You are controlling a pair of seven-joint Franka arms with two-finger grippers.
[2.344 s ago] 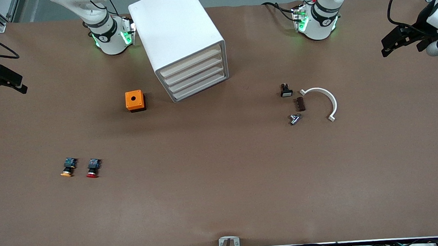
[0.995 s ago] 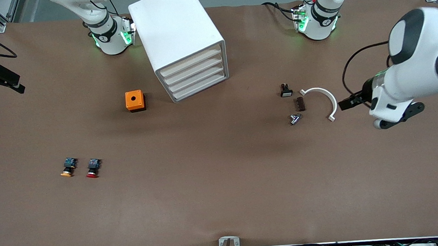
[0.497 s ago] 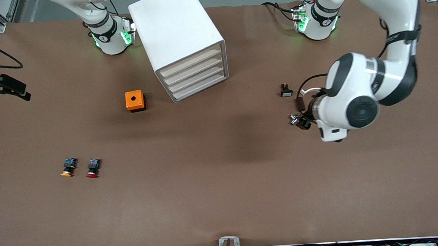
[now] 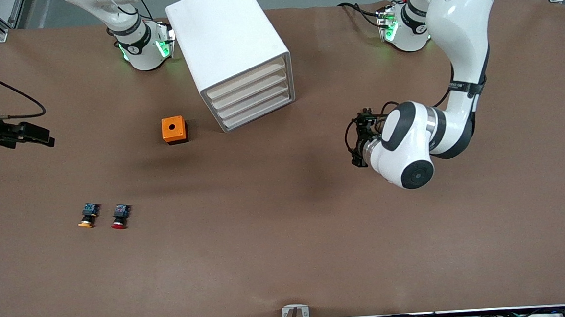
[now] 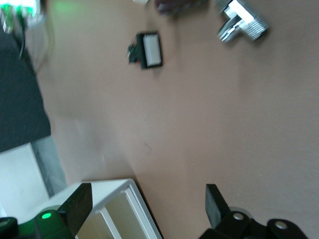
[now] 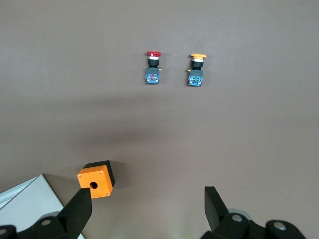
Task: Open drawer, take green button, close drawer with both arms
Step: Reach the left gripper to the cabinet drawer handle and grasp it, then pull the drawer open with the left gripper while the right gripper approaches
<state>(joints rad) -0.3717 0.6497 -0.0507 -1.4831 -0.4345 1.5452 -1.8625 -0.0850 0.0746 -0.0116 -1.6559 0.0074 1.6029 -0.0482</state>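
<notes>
The white cabinet (image 4: 229, 44) stands near the robots' bases with its stacked drawers (image 4: 251, 96) all shut. The green button is hidden. My left gripper (image 4: 358, 145) hangs open over the table between the cabinet and the small parts, holding nothing. In the left wrist view the left gripper (image 5: 147, 206) points at a corner of the cabinet (image 5: 117, 209). My right gripper (image 4: 46, 139) hovers open and empty at the right arm's end of the table. In the right wrist view the right gripper (image 6: 145, 211) frames bare tabletop.
An orange box (image 4: 174, 130) with a round hole sits beside the cabinet. An orange-capped button (image 4: 87, 215) and a red-capped button (image 4: 119, 216) lie nearer the front camera. A small black-and-white part (image 5: 149, 50) and a metal fitting (image 5: 244, 25) lie under the left arm.
The left arm has swung in from the table's end, over the small parts, toward the cabinet. The right gripper has drifted slightly inward. Both stay open.
</notes>
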